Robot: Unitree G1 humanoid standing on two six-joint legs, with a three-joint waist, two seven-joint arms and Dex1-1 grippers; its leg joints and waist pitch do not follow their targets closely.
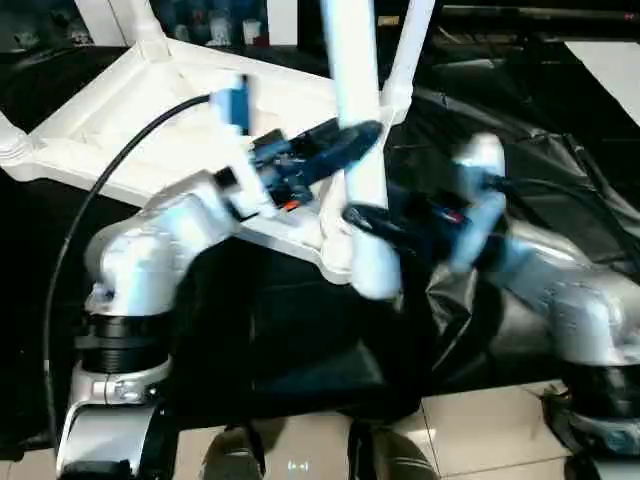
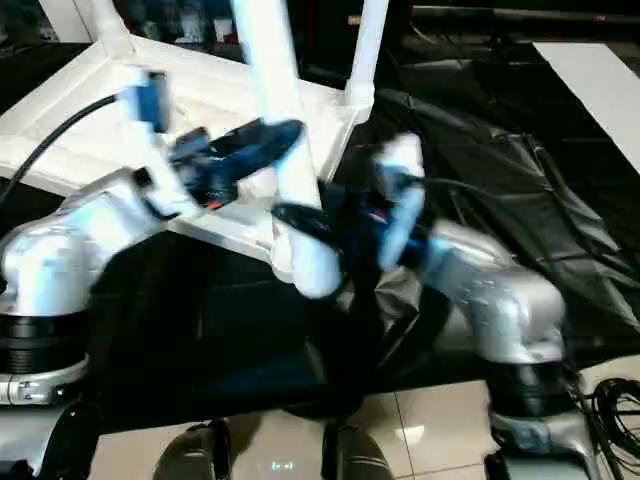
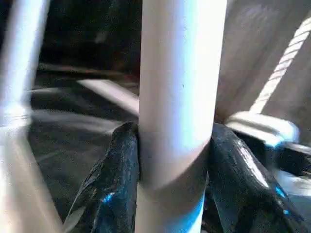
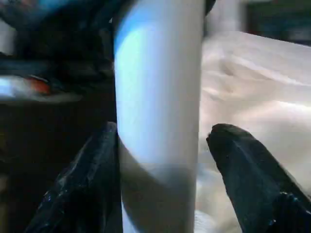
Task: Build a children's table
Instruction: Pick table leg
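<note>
Holding the long white tubular plastic leg [image 1: 356, 110] upright over the near corner socket [image 1: 345, 262] of the large white rectangular plastic tabletop [image 1: 120, 125], we keep it steady with both arms so its rounded lower end [image 1: 375, 265] can seat in the corner. Our left gripper [image 3: 176, 165] is closed around the tube higher up, a black finger pressed on each side. Our right gripper [image 4: 163, 165] takes it lower down; one finger touches the tube, the other stands slightly off, so we judge that hold looser. The tabletop lies ribbed underside up, which leaves its sockets facing us. Other white legs [image 1: 410, 45] already stand in the far corners. Beneath it all lies crumpled black plastic sheeting [image 2: 500, 170] on the table.
</note>
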